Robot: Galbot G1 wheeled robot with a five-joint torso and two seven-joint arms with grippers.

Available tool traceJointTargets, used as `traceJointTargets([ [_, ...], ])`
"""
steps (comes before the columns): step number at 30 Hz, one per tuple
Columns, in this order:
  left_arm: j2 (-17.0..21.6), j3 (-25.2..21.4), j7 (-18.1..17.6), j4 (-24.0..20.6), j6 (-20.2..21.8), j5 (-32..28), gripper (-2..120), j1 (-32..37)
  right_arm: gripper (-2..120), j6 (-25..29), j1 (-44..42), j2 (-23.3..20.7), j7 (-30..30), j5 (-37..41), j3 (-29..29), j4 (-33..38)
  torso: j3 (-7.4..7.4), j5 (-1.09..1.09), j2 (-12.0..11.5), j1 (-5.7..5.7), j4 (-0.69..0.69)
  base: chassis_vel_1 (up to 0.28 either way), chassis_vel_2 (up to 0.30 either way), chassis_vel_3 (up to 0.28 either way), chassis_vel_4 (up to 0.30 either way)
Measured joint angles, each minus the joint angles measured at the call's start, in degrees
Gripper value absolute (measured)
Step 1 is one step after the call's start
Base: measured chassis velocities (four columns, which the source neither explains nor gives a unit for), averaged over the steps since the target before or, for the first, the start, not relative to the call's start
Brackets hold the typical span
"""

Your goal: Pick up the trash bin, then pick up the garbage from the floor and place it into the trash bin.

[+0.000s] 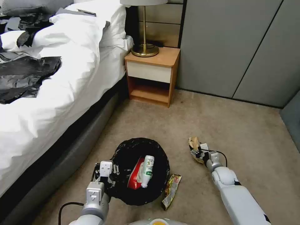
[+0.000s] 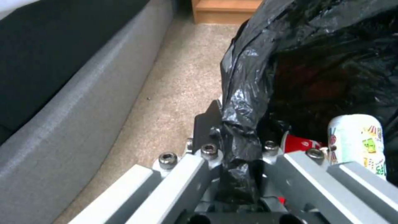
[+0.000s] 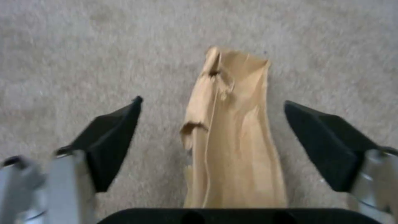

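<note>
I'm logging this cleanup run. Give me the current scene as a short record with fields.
left gripper: shut on the black-bagged rim of the trash bin
right gripper: open, fingers either side of the brown paper on the carpet
in bin: red-white wrapper, white bottle
on floor: snack wrapper beside the bin

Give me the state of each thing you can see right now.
Bin: on the carpet, bag rim pinched by the left claw.
Bottle: inside the bin.
Red wrapper: inside the bin, under the bottle.
Brown paper: crumpled, between the fingers of the open right claw, not yet gripped.
Foil wrapper: on the floor beside the bin.
</note>
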Motion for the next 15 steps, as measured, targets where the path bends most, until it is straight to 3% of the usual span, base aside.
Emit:
traceJointTargets([
  [8, 0.06, -0.21, 0.00, 0.42, 0.00, -0.34, 0, -0.34, 108, 1.45, 1.96, 1.91, -0.07, -2.15, 0.25, -5.61, 0.00, 0.00, 0.00, 0.00, 0.00, 0.000, 0.000, 0.000, 0.000],
  [15, 0.19, -0.59, -0.03, 0.42, 0.02, -0.80, 0, -0.26, 110, 3.09, 3.89, 2.30, -0.13, -3.15, 1.18, -10.85, 0.00, 0.00, 0.00, 0.00, 0.00, 0.000, 0.000, 0.000, 0.000],
])
